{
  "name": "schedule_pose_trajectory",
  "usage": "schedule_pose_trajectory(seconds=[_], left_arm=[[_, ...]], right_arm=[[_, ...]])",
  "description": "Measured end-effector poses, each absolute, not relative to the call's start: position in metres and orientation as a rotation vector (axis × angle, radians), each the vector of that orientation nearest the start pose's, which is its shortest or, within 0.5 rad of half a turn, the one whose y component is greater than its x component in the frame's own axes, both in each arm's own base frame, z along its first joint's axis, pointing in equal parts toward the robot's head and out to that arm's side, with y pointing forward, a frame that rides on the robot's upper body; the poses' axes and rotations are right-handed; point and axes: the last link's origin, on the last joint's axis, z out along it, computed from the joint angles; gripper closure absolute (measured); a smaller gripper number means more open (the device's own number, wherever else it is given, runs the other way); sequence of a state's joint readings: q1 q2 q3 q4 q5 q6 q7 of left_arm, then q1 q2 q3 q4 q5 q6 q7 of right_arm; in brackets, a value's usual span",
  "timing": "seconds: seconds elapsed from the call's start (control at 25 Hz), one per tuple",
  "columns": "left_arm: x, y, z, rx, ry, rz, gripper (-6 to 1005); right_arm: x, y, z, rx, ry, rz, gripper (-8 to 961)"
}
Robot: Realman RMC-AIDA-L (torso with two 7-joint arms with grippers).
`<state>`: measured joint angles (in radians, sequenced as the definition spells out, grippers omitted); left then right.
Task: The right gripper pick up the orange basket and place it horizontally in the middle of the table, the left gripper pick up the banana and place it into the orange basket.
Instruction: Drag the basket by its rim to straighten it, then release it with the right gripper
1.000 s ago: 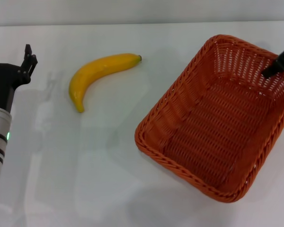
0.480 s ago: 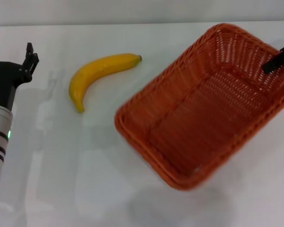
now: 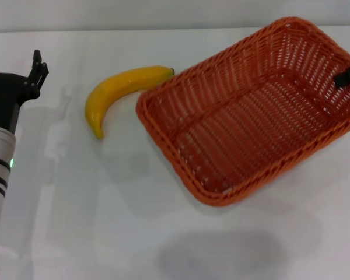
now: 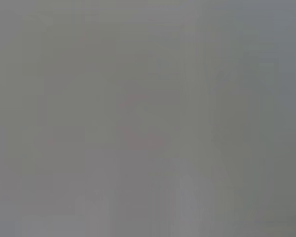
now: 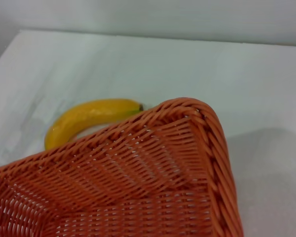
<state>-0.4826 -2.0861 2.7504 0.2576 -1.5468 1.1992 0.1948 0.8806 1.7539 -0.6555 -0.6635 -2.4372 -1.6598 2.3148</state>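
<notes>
The orange basket hangs tilted above the white table, casting a shadow far below it. My right gripper is shut on its right-hand wall at the picture's edge; only one black finger shows inside. The basket's left corner reaches close to the dark tip of the yellow banana, which lies on the table. In the right wrist view the basket's braided rim fills the foreground with the banana beyond it. My left gripper stands open at the far left, apart from the banana. The left wrist view is plain grey.
The table's far edge runs along the top of the head view, with a grey wall behind it. White table surface stretches in front of and to the left of the basket.
The basket has risen and swung round, its long side turning toward level and its left corner moving up to the banana's tip. The left arm has stayed still.
</notes>
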Motion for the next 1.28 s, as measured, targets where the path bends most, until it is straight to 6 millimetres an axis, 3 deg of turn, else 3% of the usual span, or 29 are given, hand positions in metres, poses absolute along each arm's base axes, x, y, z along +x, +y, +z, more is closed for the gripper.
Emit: schedule_pose_trajectory(seconds=[0.24,0.56,1.28], left_arm=[[-0.315,0.337,-0.022,-1.484,-0.46,-0.559,119],[-0.315,0.337,-0.022,-1.48,-0.463,-0.558,119],[-0.318,0.337,-0.021,-1.475,-0.473,-0.546,119]], right_arm=[[0.245,0.409,0.132,-2.454,1.486,0.249,794],[0.269,0.398,0.126,-2.363,1.549,0.373,788],[0.277,0.401,0.107,-2.248,1.54,0.468,775]])
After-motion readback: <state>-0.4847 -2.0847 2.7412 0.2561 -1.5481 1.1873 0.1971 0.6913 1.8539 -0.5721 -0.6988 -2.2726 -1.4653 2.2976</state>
